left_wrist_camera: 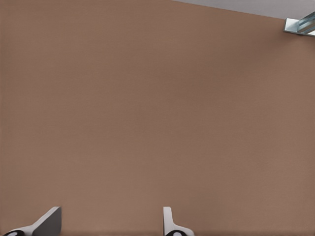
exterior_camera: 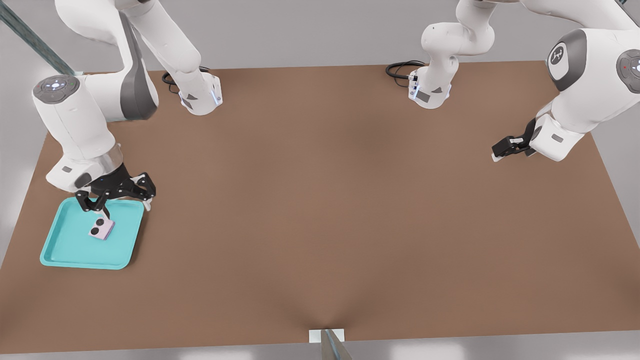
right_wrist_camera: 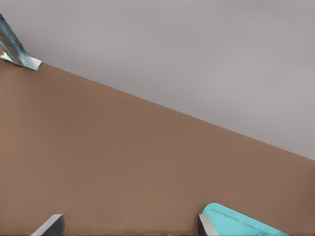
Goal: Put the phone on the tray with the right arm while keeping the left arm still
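The turquoise tray (exterior_camera: 65, 247) lies on the brown table near the front view's left edge. The pale pink-lilac phone (exterior_camera: 101, 229) rests flat on it, lenses up, in the tray's far half. My gripper (exterior_camera: 114, 204) hangs just above the tray's far rim, over the phone, with its fingers spread open and nothing between them. One black finger (exterior_camera: 96, 206) ends close to the phone's far edge. In the right wrist view the two fingertips (right_wrist_camera: 205, 226) stand wide apart, a corner of the tray (right_wrist_camera: 241, 223) shows beside one of them, and the phone is out of that view.
The brown table (exterior_camera: 320, 210) stretches to the front view's right. Both arm bases (exterior_camera: 202, 97) (exterior_camera: 430, 92) with black cables stand at its far edge. The parked arm's gripper (exterior_camera: 510, 147) hangs at the right. A metal strut (exterior_camera: 330, 345) sits at the near edge.
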Controlling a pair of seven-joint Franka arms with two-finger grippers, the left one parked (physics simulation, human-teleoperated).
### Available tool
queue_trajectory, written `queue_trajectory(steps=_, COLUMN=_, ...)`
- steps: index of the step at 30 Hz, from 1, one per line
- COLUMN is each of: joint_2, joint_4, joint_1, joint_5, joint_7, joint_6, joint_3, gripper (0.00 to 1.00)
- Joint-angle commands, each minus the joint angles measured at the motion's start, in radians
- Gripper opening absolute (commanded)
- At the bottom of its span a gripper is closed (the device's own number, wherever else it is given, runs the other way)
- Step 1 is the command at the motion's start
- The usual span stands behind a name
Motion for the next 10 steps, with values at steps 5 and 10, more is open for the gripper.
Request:
queue_trajectory(steps=5, joint_2=-0.042, joint_4=0.019, joint_1=0.726, joint_5=0.148, joint_7=0.208, joint_6=-0.398, joint_3=-0.795, gripper=1.00)
queue_trajectory(steps=10, joint_2=0.054, joint_4=0.198, joint_1=0.643, joint_5=0.148, joint_7=0.210, joint_6=-0.500, joint_3=-0.737, gripper=1.00)
